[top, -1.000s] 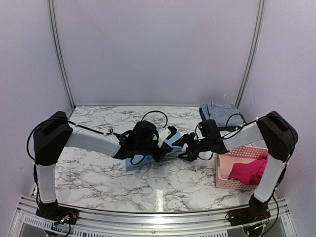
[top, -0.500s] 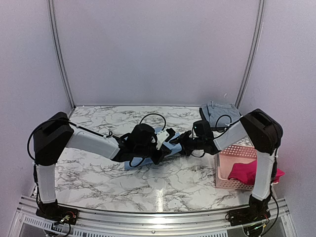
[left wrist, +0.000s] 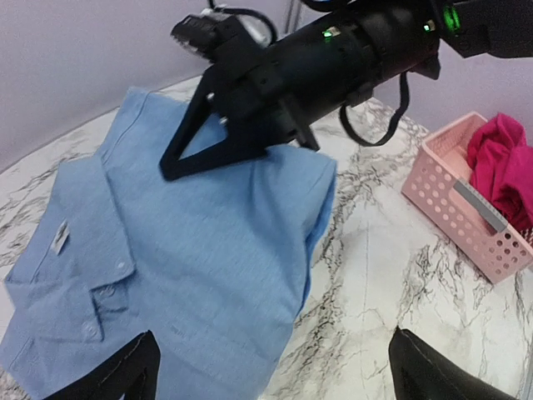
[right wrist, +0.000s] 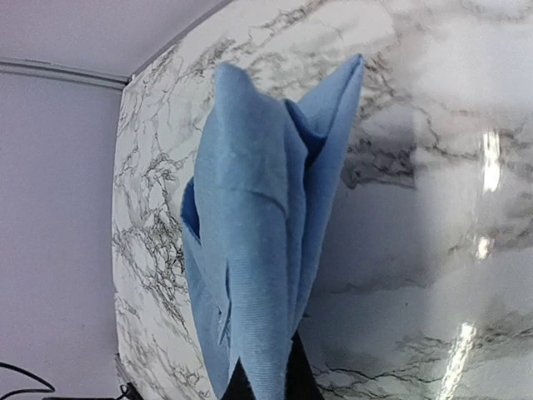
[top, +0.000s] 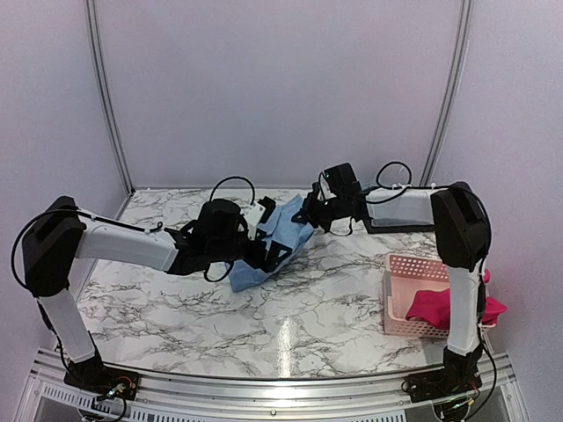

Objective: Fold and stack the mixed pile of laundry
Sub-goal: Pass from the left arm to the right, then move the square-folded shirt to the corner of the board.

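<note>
The light blue collared shirt [top: 280, 236] lies partly folded at the table's middle. Its far right edge is lifted by my right gripper [top: 307, 214], which is shut on it. In the right wrist view the shirt [right wrist: 258, 242] hangs in bunched folds from my gripper [right wrist: 268, 385]. My left gripper [left wrist: 275, 375] is wide open just above the shirt's near edge [left wrist: 183, 250], holding nothing. In the top view my left gripper [top: 271, 253] is at the shirt's near side. The magenta-red garment [top: 440, 304] sits in the pink basket [top: 398, 264].
The pink basket [left wrist: 450, 200] with the magenta garment [left wrist: 504, 158] stands at the table's right front. The right arm [top: 400, 204] stretches across the back right of the marble table [top: 176, 299]. White walls close in behind and on both sides.
My left gripper has opened and let go of the shirt. My right gripper has shut on the shirt's edge and raised it toward the back. Both arms shifted backward.
</note>
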You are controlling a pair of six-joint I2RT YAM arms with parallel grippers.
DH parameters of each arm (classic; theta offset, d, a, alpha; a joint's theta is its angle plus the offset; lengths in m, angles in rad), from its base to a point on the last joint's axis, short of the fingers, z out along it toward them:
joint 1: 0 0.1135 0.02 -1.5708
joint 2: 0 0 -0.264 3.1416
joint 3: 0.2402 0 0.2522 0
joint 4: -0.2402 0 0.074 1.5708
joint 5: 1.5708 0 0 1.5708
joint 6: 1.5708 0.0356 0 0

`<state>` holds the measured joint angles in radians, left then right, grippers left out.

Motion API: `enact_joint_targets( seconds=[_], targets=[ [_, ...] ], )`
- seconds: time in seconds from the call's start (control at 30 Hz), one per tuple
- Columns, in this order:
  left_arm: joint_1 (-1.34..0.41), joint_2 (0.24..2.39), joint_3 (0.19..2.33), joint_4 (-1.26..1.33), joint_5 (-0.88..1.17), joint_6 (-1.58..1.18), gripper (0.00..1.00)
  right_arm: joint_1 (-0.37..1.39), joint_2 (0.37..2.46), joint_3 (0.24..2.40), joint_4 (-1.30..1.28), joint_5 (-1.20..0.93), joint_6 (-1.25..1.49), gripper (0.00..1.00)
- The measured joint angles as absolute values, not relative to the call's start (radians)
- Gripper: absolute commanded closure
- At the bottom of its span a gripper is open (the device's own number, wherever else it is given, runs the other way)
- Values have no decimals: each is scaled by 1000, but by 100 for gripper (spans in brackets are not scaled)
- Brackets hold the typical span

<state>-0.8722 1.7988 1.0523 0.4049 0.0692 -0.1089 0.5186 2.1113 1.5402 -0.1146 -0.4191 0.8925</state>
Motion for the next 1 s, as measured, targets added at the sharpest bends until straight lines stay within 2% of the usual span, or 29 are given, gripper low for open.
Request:
enact_joint_targets(
  seconds=[0.2,0.4,1.0],
  targets=[
    [-812,1663,939,403,26,-178,1,501,2151,1823,-432,-363,582,100],
    [-809,1604,855,381,-2,-204,1,476,2213,2050,-690,-208,320,100],
    [-810,1542,826,321,-46,-182,1,381,2184,2211,-861,82,76,100]
  ],
)
